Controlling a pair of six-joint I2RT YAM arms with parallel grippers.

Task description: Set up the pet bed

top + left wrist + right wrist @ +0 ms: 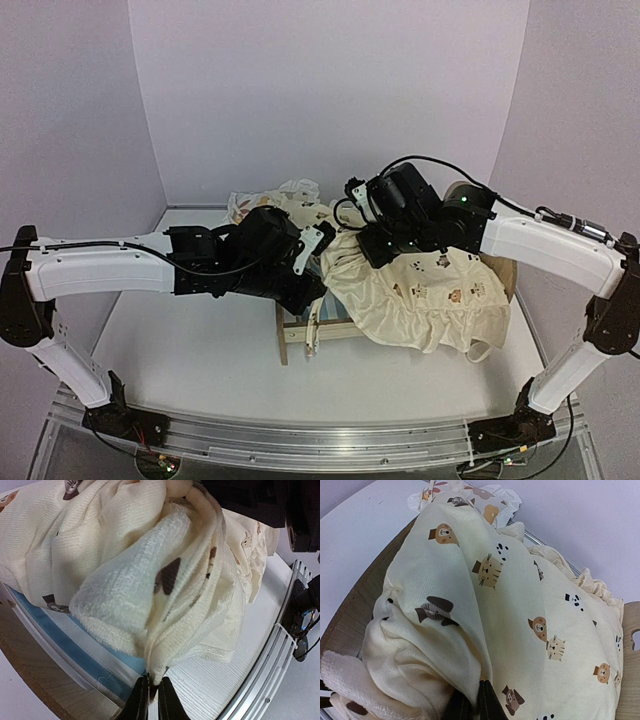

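The left pincer [151,703] has its tips almost together, nipping a thin fold of the cream quilt [125,575]. The quilt bunches up straight ahead of the pincer and blocks most of the view. Below and to its left lies the bed [35,680], with its striped base and wooden end showing under the cloth. To its right is the table [210,680] with a metal rail [270,680]. The right pincer [471,706] is likewise clamped on the quilt, which drapes over its tips and covers the bed. A small printed pillow [485,497] lies far ahead.
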